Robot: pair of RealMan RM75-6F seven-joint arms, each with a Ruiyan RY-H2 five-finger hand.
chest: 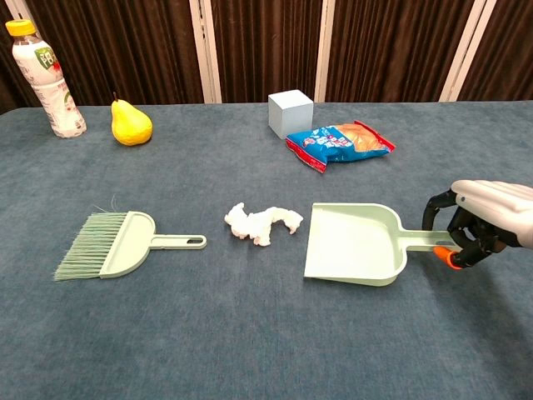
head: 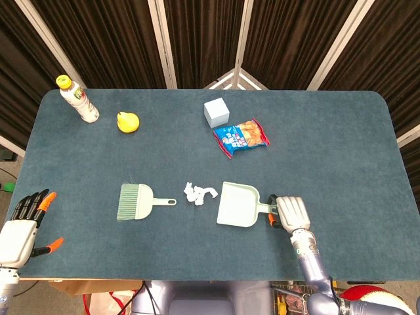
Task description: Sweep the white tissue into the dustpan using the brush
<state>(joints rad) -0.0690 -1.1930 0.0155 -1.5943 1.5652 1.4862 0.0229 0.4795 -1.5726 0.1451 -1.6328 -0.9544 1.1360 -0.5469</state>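
the table [head: 341, 144] is covered in a dull blue-grey felt-like cloth with rounded corners, against dark pleated curtains. near its middle lies the white tissue [head: 199, 193] [chest: 261, 224] — a crumpled, twisted wad, soft and ragged at the edges. at its 3 o'clock, just beside it, is the dustpan [head: 239, 205] [chest: 354, 242], smooth pale green plastic, a flat scoop with raised side walls and a slim handle pointing to 3 o'clock; its open lip faces the tissue and the pan sits slightly skewed. at the tissue's 9 o'clock, a little apart, rests the brush [head: 136, 201] [chest: 107, 244], the same pale green plastic, with a fan of fine bristles spreading toward 9 o'clock and a thin looped handle aimed at the tissue.

the right hand [head: 291, 212] [chest: 481, 222] — white shell, black fingers, orange tips — has its fingers curled around the end of the dustpan handle, gripping it. the left hand [head: 25, 220] hovers off the table's 8 o'clock corner, fingers spread, holding nothing.

toward 12 o'clock from the tissue, well apart, stand a pale matte cube [head: 216, 112] [chest: 290, 113] and a glossy crinkled snack bag [head: 241, 137] [chest: 339, 142] in blue, red and orange. toward 10 o'clock are a waxy yellow pear [head: 127, 122] [chest: 131, 123] and an upright plastic bottle [head: 78, 99] [chest: 47, 80] with a yellow cap. nothing lies between brush, tissue and pan.
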